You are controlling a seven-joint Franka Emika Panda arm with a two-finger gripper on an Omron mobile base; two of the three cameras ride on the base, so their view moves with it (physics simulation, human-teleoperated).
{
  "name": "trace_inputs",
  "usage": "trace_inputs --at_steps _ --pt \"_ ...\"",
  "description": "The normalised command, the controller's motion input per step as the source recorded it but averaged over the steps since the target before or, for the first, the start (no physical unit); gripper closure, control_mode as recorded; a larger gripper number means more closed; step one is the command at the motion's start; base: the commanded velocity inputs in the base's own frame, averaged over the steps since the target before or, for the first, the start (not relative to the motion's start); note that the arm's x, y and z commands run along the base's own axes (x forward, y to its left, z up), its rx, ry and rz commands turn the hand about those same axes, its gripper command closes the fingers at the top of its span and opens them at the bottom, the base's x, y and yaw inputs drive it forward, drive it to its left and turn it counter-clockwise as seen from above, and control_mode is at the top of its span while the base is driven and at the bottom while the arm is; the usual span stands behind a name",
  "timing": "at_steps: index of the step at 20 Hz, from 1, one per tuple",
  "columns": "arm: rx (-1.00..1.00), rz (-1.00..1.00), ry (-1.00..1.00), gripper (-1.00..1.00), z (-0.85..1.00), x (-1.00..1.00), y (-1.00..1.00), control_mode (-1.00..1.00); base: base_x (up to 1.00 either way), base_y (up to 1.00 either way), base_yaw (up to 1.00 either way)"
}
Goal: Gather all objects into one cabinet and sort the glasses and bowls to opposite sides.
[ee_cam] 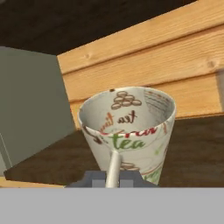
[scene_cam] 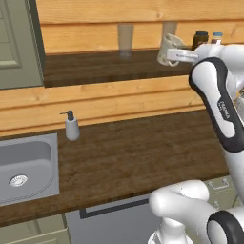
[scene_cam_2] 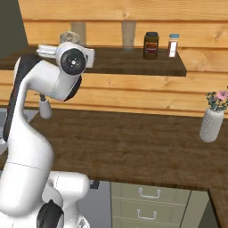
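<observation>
The gripper [scene_cam: 167,53] is raised to the height of the wooden wall shelf [scene_cam: 95,66] and it holds a white paper-style cup [ee_cam: 129,131] with the word "tea" printed on it. In the hand view the cup's handle or rim strip runs down between the two finger tips, so the fingers are closed on the cup. The cup is tilted, with its open mouth turned toward the hand camera, and its inside also carries the print. In the left base view the cup [scene_cam: 167,47] is seen just above the front part of the shelf, at the end of the white arm [scene_cam: 217,102]; whether it touches the shelf I cannot tell.

On the shelf behind it stand two pale, see-through glasses [scene_cam: 125,39], apart from each other. To the right of them there is a dark jar [scene_cam_2: 151,45] and beside it a small bottle with a blue cap [scene_cam_2: 173,45].

At the left end of the shelf hangs the olive-green cabinet [scene_cam: 19,43], its panelled door facing forward.

Below, on the dark wooden counter [scene_cam: 133,157], a soap dispenser [scene_cam: 71,126] stands near the grey sink [scene_cam: 26,167]. At the far right of the counter is a white vase with flowers [scene_cam_2: 213,120].
</observation>
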Motion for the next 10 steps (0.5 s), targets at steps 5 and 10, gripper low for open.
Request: trace_inputs --at_steps 5,10 --pt "-0.01 0.32 0.07 1.0 0.07 -1.0 0.07 -1.0 0.0 0.0 0.0" --pt "0.0 0.25 0.09 1.0 0.23 -0.99 0.1 -1.0 0.0 0.0 0.0"
